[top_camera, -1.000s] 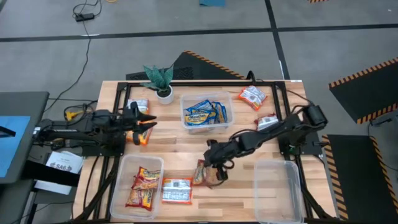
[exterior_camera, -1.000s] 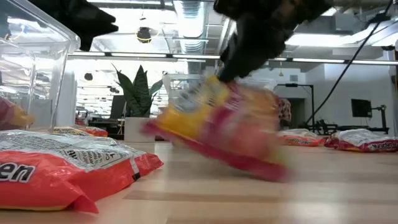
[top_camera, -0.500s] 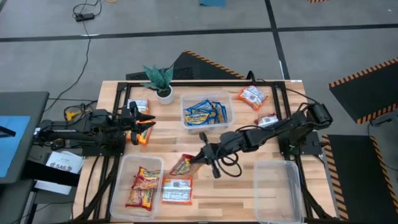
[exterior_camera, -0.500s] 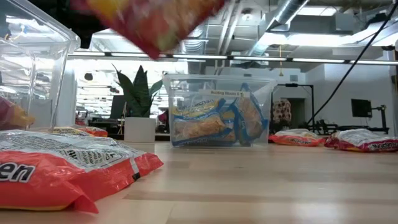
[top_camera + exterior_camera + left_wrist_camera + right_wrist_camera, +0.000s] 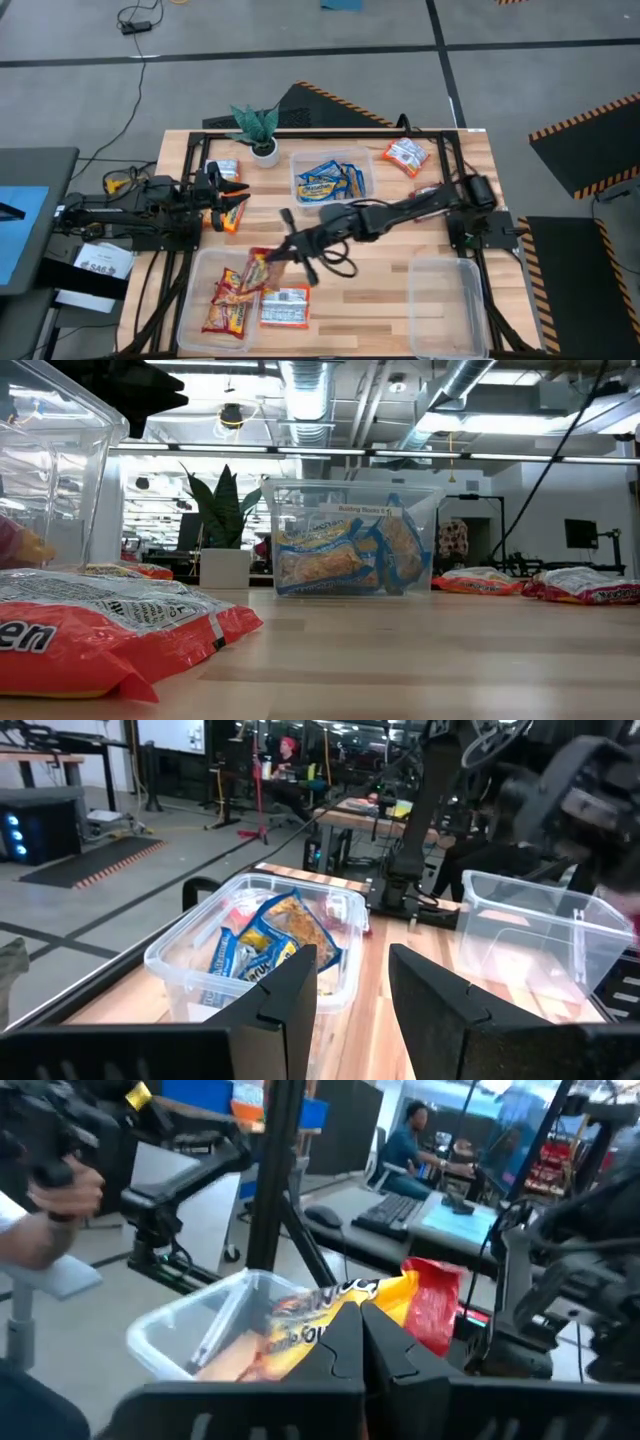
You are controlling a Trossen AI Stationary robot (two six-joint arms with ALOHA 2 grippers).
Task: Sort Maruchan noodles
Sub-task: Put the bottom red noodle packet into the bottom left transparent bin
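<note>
Lower centre of the overhead frame: the right gripper [image 5: 283,249] is clenching a red-and-yellow noodle packet [image 5: 259,270] over the left tub's rim [image 5: 262,258]. At centre left, the left gripper [image 5: 236,196] is waiting, fingers parted.

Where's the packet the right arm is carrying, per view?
High view: red-and-yellow packet in the right gripper, over the near-left tub's rim.
Low view: not in it.
Left wrist view: not visible.
Right wrist view: packet just beyond the jaws, above that tub.
Shared landmark: the tub of blue packets.
</note>
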